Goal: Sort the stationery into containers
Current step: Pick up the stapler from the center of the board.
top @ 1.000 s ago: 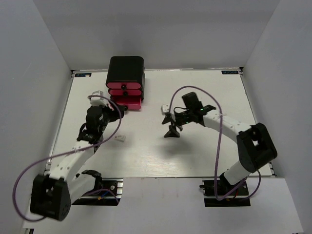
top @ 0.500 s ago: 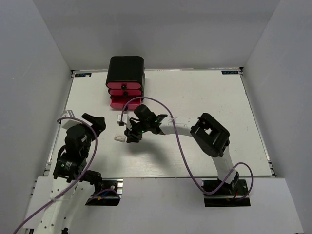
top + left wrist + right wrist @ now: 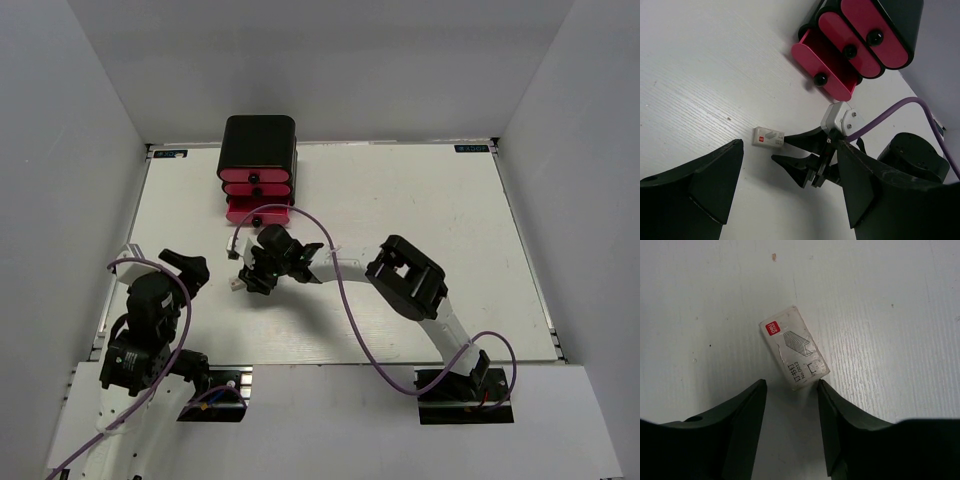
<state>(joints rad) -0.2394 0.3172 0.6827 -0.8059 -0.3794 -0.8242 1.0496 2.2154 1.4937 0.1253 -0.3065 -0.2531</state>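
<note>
One piece of stationery shows: a small white box with a red logo and a staples drawing, lying flat on the table. My right gripper is open just short of the box, whose near end sits at the mouth of the jaws. The top view shows the box left of the right gripper. The containers are pink drawers in a black cabinet. The bottom drawer is pulled out and the two above it are shut. My left gripper is open and holds nothing.
In the left wrist view the box lies beyond the right gripper, with the open drawer farther back. A purple cable loops along the right arm. White walls close in the table on three sides.
The right arm swung from the table's middle leftward to the white box. The left arm drew back from beside the drawers toward the near left edge.
</note>
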